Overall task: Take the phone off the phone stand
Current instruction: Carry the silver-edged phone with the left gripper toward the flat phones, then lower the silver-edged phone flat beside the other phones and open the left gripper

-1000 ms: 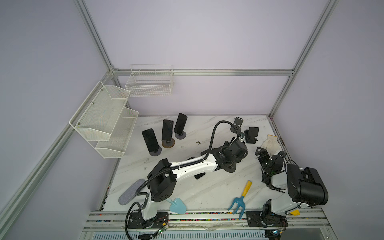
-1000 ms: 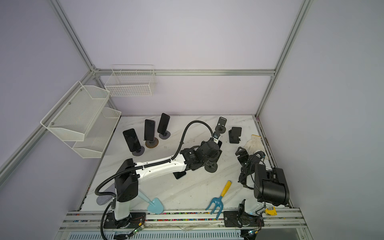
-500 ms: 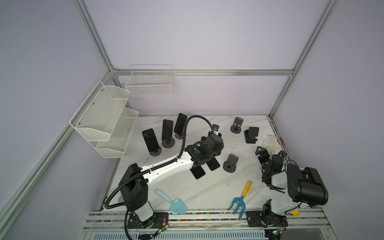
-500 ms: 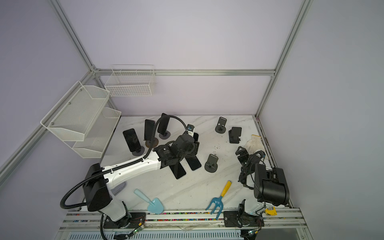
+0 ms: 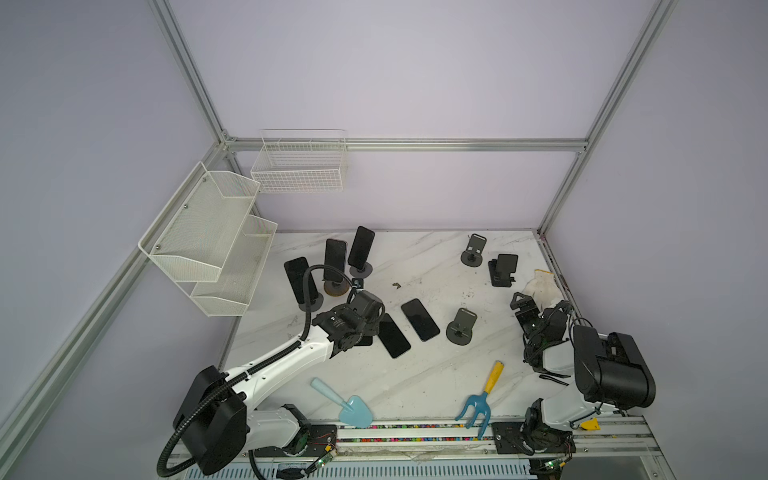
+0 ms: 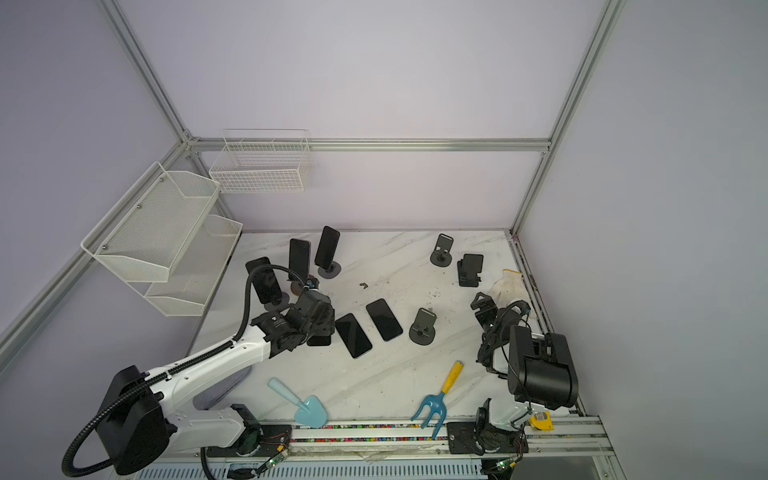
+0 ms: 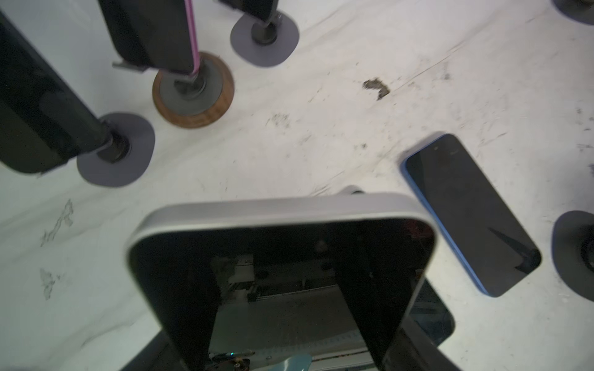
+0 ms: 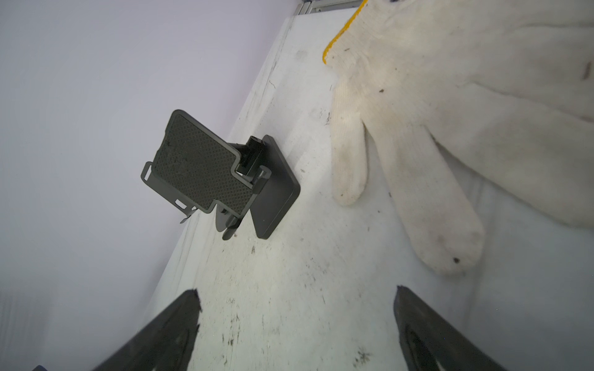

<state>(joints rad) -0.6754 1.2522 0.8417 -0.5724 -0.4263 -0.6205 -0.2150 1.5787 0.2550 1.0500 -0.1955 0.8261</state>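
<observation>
**Phone lifted clear of its stand.** The left gripper (image 5: 360, 329) clamps a silver-rimmed phone (image 7: 279, 257) across its width. In both top views it holds the phone left of centre, near the three phones on stands (image 5: 334, 259) at the upper left of the marble table (image 5: 415, 374).

A second ago this gripper stood over the round phone stand (image 5: 461, 327) right of centre. Half a second ago it was already clear of the stand and partway across. Now it has drawn further left, and the arm's black joint housing has swung back toward the lower left corner.

The phone stand is bare, its cradle tilted up, well apart from the phone. The phone is held clear of the tabletop. The left wrist view shows it close over the surface, its glass mirroring the table's front edge.

Two more phones lie flat between gripper and stand: a blue-edged phone (image 7: 472, 215) and a dark phone (image 5: 392, 336). In the wrist view the held phone overlaps the dark one. Neither has shifted since half a second ago.

The right gripper (image 8: 295, 295) is unchanged at the right edge, jaws spread wide with nothing between them. It faces a white work glove (image 8: 450, 128) and a square-based stand (image 8: 225, 180).

A blue trowel (image 5: 345, 405) and a yellow-handled rake (image 5: 482, 395) lie at the front edge as before.
</observation>
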